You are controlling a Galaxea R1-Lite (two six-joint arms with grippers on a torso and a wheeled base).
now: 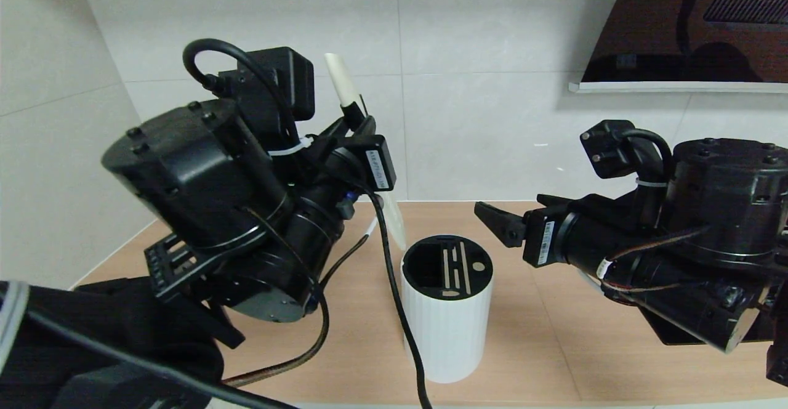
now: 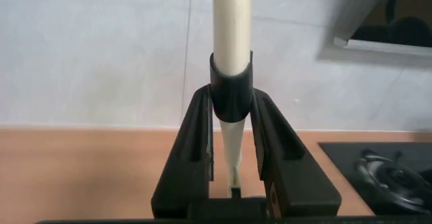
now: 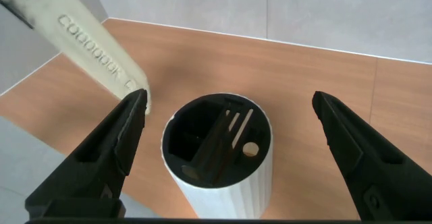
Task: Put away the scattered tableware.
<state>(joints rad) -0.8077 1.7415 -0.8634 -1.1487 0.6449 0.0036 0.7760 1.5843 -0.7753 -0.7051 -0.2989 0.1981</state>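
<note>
Fingers spread wide on the right gripper (image 3: 228,101), pressed together on the left gripper (image 2: 233,99) around a cream utensil (image 2: 232,21). Over the desk (image 1: 554,347), beside the white slotted holder (image 1: 447,329), holds that utensil tilted, tip just outside the rim. Looks like the insertion step; calls next for centring the tip over an opening, then lowering.

Tallied 1 holder (image 1: 447,329), white and ribbed, mid-worktop (image 1: 554,335). In its black lid: 2 round holes, 1 large opening; narrow slots not countable with certainty. Tallied 1 utensil (image 1: 341,79), cream-handled, left of holder. Hands: 2, namely left hand (image 2: 233,102) and right hand (image 3: 229,99). Worktops: 1. Also logged 1 hob (image 2: 385,177), set into worktop, and 1 extractor hood (image 1: 683,27), far right on wall.
</note>
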